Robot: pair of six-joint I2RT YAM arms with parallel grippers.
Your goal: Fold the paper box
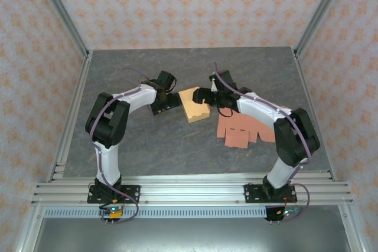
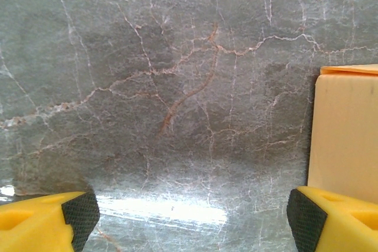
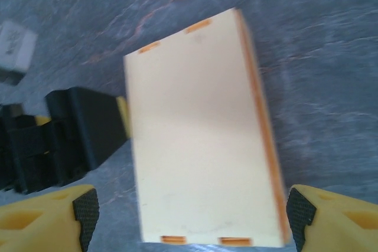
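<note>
- Paper box (image 1: 195,105) flat on table (image 1: 147,143), between both grippers.
- Left gripper (image 2: 194,216) wide, empty, just beside box's left edge.
- Right gripper (image 3: 192,215) wide, empty, over box.
- Flat pink cardboard blanks (image 1: 239,131) near box, under right arm (image 1: 260,110).

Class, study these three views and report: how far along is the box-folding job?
Done: the cream box looks closed, with orange tabs tucked into its slots. In hand: the left claw and the right claw are both open close to that box, gripping nothing. Left: the flat salmon box blank lies unfolded on the table.
</note>
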